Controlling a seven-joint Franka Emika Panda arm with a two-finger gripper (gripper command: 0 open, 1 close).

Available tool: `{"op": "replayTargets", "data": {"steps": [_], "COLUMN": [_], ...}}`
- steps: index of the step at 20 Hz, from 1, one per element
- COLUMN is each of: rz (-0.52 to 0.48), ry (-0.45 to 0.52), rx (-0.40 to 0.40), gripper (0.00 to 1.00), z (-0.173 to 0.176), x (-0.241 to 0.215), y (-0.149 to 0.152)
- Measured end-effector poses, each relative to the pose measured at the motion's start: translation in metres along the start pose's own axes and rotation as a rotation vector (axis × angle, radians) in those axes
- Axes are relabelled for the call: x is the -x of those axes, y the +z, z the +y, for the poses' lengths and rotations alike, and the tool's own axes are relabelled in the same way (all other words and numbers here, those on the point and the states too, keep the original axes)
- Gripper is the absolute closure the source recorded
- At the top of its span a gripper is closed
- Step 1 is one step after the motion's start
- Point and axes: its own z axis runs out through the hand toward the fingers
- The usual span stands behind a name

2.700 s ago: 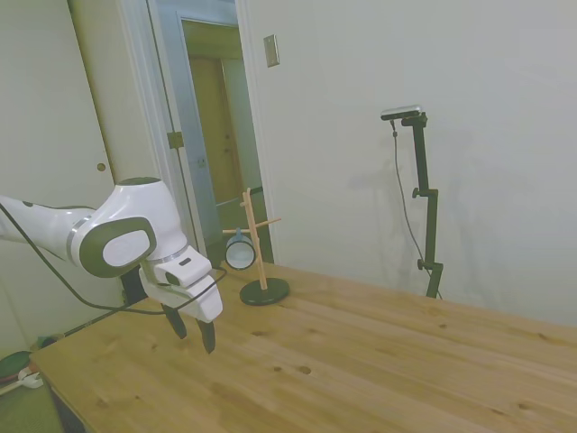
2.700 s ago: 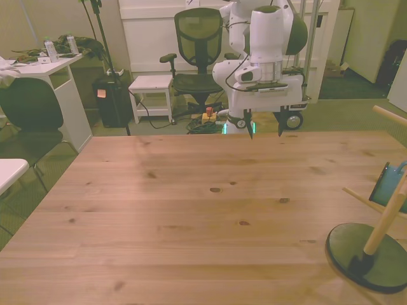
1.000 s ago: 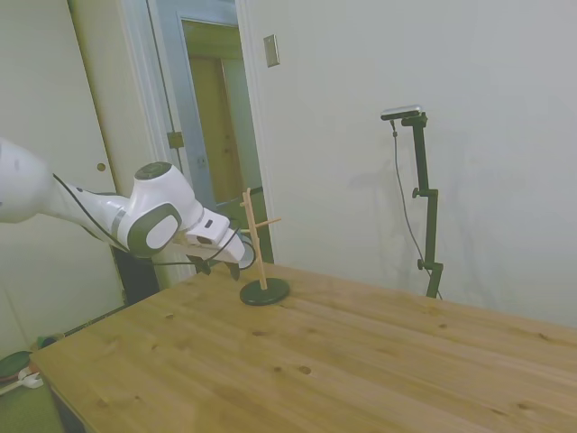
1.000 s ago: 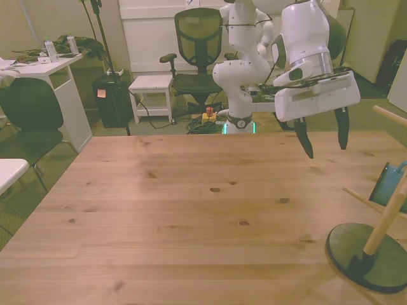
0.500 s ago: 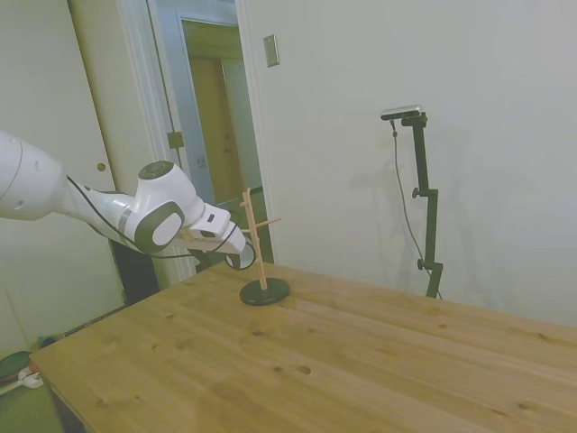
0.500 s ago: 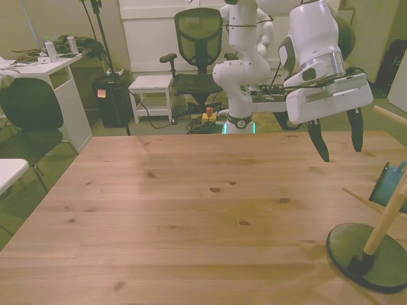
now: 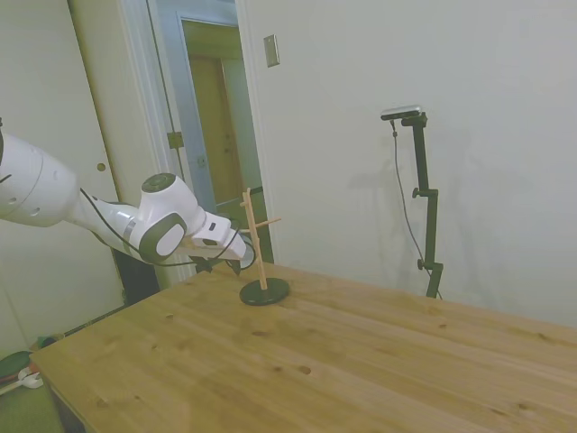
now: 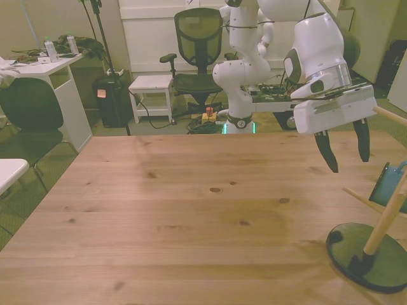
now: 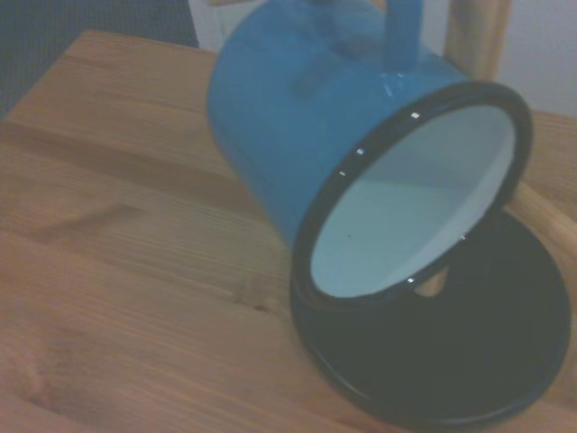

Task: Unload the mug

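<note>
The gripper [image 8: 347, 150] hangs in the air with its two dark fingers [image 8: 331, 155] spread well apart and nothing between them. In the front view it sits above the table [image 8: 191, 216], toward that view's right, near the mug [image 8: 389, 184] but not touching it. In the side view the gripper [image 7: 227, 261] is just left of the stand [image 7: 261, 262], at about the mug's height, and largely overlaps the mug there, so contact cannot be judged from that angle.

The mug [image 9: 361, 171] is blue on the outside, white inside, with a thin dark rim. It hangs tilted from a peg on the stand [image 9: 473, 36], its handle [image 9: 403, 32] uppermost and its open mouth turned down and outward over the stand's round dark base [image 9: 478, 370]. The inside of the mug looks empty. In the front view only a sliver of the mug shows at the right edge, partly behind the stand's wooden post [image 8: 386, 219].

The stand rests on the table's far left end in the side view, its base flat on the wood.
</note>
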Motion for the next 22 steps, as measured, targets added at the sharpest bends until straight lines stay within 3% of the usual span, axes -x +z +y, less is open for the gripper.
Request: {"op": "replayTargets", "data": {"steps": [6, 16, 21, 22], "rz": [0.013, 0.013, 0.082, 0.092], "ry": [-0.062, -0.16, -0.212, -0.219], "rx": [-0.122, -0.243, -0.303, -0.313], "gripper": [0.0, 0.0, 0.0, 1.0], "z": [-0.013, -0.013, -0.016, -0.016], "x": [-0.007, -0.025, -0.023, -0.022], "y": [0.011, 0.049, 0.06, 0.062]}}
